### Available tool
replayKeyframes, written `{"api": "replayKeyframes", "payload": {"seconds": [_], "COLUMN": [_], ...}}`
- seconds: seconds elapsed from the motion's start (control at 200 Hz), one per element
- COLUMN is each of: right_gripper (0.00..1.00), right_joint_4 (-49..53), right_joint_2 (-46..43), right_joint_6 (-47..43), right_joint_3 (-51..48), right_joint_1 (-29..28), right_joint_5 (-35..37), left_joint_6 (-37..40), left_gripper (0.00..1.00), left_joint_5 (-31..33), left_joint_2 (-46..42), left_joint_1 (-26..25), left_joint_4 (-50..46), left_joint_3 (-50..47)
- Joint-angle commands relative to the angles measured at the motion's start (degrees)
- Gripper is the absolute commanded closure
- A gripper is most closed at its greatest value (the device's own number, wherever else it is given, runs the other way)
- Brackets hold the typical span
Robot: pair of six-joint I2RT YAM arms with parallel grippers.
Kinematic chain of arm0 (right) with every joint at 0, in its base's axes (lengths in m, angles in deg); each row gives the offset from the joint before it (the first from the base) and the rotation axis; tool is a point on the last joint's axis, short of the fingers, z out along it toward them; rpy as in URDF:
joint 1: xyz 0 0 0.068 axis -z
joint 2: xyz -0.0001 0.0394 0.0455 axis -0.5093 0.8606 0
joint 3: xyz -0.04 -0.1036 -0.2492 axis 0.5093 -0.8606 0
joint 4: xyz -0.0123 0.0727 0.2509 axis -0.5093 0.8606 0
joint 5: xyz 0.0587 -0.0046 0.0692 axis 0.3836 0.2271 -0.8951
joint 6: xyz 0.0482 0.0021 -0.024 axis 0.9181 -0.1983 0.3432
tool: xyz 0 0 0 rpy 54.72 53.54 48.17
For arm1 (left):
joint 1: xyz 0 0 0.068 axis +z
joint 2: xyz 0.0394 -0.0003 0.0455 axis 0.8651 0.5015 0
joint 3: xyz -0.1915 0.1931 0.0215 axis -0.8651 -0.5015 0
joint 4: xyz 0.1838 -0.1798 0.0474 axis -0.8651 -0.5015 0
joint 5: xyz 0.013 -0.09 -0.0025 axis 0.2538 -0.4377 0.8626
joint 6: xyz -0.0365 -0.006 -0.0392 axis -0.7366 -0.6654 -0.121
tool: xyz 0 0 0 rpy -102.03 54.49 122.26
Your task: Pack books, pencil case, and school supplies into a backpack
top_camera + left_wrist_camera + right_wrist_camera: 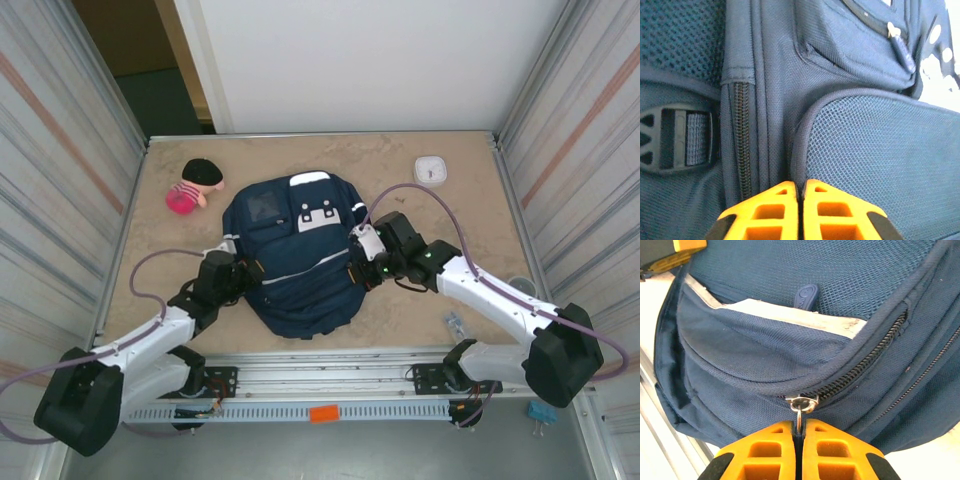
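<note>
1. The backpack (300, 290) lies flat in the middle of the table (400, 165), front pocket up. Its near end is at the table's near edge, just beside the metal rail (400, 357).
2. The left gripper (800, 197) is against the bag's left side with its orange fingers pressed together. A piped seam beside the mesh pocket (880, 150) runs into the line between them. Whether any fabric is caught there is hard to make out.
3. The right gripper (799, 437) is at the bag's right side with its fingers closed, pinching the metal zipper pull (799, 416). The pull hangs from a slider on a curved zipper whose teeth are meshed together to the right of the slider.
4. The bag's inside is hidden. In the left wrist view a dark strap buckle (675, 137) is cut off by the left edge.
5. The white patch (318, 215) on the front pocket carries dark marks too small to read. A pale trim stripe (790, 315) crosses the pocket above the zipper.
6. A small clear item (455, 323) lies on the table near the right arm, well apart from the bag.
7. A white square device (430, 168) sits at the far right and a pink toy with a black cap (193, 186) at the far left. Bare tabletop lies between each of them and the bag. Ribbed panels (60, 150) wall the left and right sides.
</note>
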Motion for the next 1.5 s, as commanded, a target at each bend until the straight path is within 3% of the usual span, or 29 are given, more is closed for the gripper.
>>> {"api": "replayKeyframes", "payload": {"seconds": [0.0,0.115,0.276,0.641,1.057,1.178,1.313,1.498], "right_gripper": [1.00,1.00,1.00,1.00,1.00,0.87,0.69,0.46], "right_joint_4": [-0.4,-0.8,-2.6,-8.1,-18.5,-17.4,-16.9,-23.2], "right_joint_2": [-1.4,-1.6,-0.9,11.6,22.1,23.3,18.9,9.4], "right_joint_6": [1.1,3.6,8.2,17.1,25.8,26.1,27.6,38.7], "right_joint_3": [-0.8,-1.1,0.1,8.6,16.2,17.5,13.8,2.3], "right_joint_1": [-0.8,-2.2,-8.3,-22.8,-27.6,-27.6,-25.5,-20.4], "right_joint_5": [1.6,2.5,4.5,7.9,4.5,3.4,4.4,7.5], "left_joint_6": [-6.4,-9.2,-10.8,-15.8,-17.4,-16.2,-14.0,-11.6], "left_gripper": [0.99,1.00,1.00,1.00,1.00,1.00,1.00,1.00], "left_joint_5": [0.4,6.6,13.9,13.8,13.2,14.4,16.8,14.1], "left_joint_2": [-3.8,-9.4,-14.7,-12.7,-12.0,-13.0,-15.2,-15.7], "left_joint_1": [-0.4,-2.3,-4.9,-5.3,-5.4,-5.4,-5.4,-3.1], "left_joint_4": [4.9,2.7,1.1,4.6,5.0,3.8,0.2,-0.3], "left_joint_3": [-2.0,-1.6,-0.6,-0.3,0.8,0.8,0.8,0.2]}}
